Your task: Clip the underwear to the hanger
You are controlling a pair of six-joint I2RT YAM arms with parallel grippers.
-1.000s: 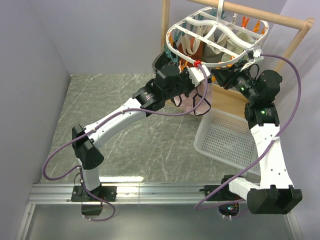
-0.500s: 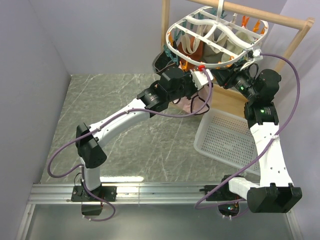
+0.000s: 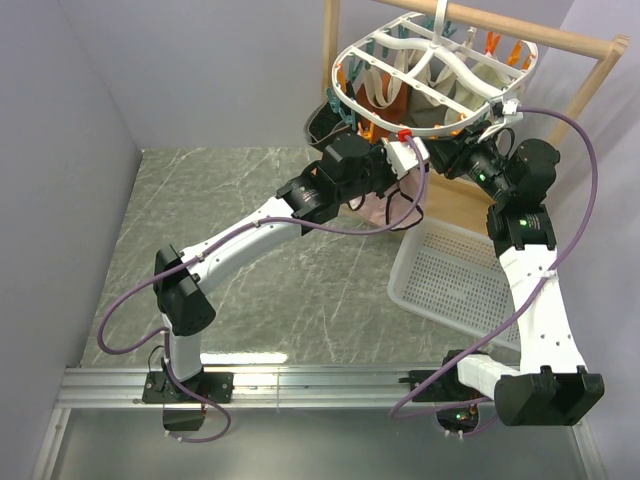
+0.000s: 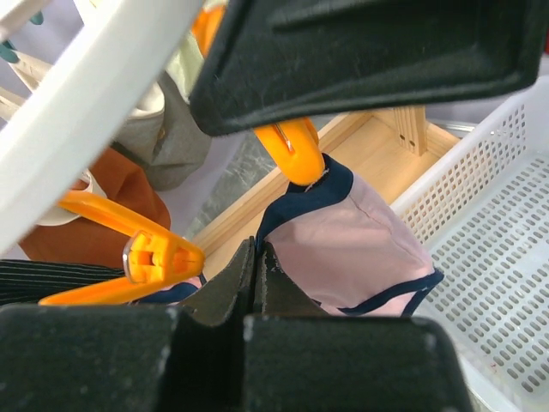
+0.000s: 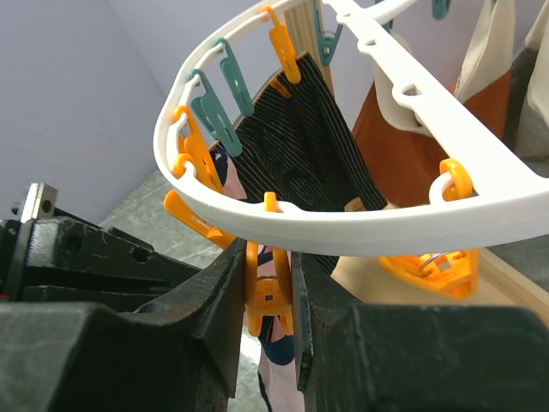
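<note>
The pale pink underwear (image 4: 352, 249) with navy edging hangs under the near rim of the white oval hanger (image 3: 430, 70). My left gripper (image 4: 256, 253) is shut on its navy waistband edge, just below an orange peg (image 4: 296, 154) that touches the waistband. My right gripper (image 5: 268, 257) is shut on that orange peg (image 5: 270, 296), squeezing its handles under the hanger rim (image 5: 386, 219). The underwear (image 5: 279, 382) shows below the peg. In the top view the left gripper (image 3: 400, 152) and right gripper (image 3: 450, 150) meet under the hanger, with pink fabric (image 3: 375, 208) below.
A black striped garment (image 5: 300, 163), a brown one (image 5: 403, 129) and cream ones hang from the hanger. Other orange and teal pegs (image 5: 210, 107) dangle from its rim. The wooden rack (image 3: 590, 60) holds the hanger. A white mesh basket (image 3: 465, 280) sits below right.
My left arm has shifted a little right and forward, bringing the underwear closer under the hanger rim. The right arm has barely moved.
</note>
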